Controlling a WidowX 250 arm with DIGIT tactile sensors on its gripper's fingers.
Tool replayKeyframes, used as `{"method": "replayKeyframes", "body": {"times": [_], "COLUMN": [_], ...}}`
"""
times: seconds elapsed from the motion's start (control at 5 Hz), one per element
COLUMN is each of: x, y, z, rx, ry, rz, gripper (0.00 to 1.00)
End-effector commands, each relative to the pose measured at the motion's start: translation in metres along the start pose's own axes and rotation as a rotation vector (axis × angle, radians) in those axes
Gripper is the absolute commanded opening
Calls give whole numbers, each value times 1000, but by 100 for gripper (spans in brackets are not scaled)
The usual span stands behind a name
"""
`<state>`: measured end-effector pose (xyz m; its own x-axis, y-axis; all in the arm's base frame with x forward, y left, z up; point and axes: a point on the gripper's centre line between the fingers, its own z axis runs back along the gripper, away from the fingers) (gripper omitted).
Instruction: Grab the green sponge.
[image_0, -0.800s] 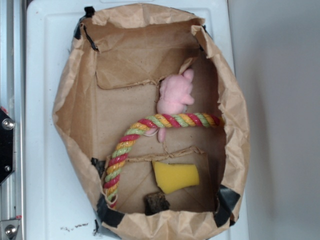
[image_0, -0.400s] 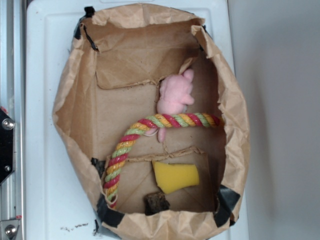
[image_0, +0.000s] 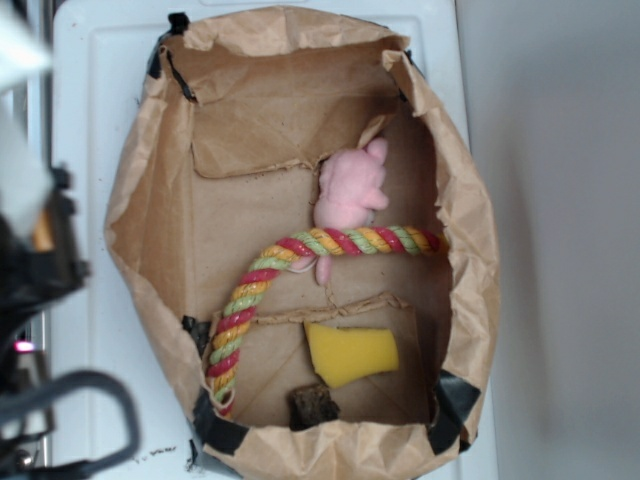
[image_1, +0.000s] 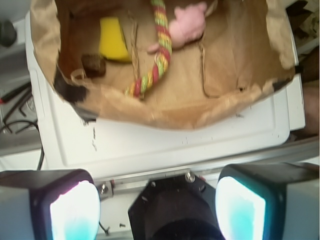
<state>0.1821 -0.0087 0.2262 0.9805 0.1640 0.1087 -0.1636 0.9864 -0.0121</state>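
Hovering outside the bag (image_1: 165, 107), jaws spread, far from green sponge (image_0: 349, 353)

Even, soft light fills the paper bag (image_0: 300, 230); its near wall shades the bottom. Left of the bag, the arm (image_0: 40, 300) smears. In the wrist view, the fingers (image_1: 75, 210) glow, defocused.

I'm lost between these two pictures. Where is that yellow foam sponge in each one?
Exterior view: the sponge lies low in the paper bag, right of centre, just above the dark brown chunk.
Wrist view: the sponge is at upper left, inside the bag.
Shared landmark: the striped rope beside it.
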Motion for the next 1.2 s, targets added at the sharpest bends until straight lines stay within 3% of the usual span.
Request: {"method": "replayKeyframes", "body": {"times": [0.0,0.4,0.8,1.0], "x": [47,87,109,112], "y": [1,-9,-15,-25], "z": [-18,-70,-114,-127], "rx": [37,10,58,1], "ry": [-40,-39,-69,-98], "rz": [45,42,-41,-132], "gripper": [100,100,100,100]}}
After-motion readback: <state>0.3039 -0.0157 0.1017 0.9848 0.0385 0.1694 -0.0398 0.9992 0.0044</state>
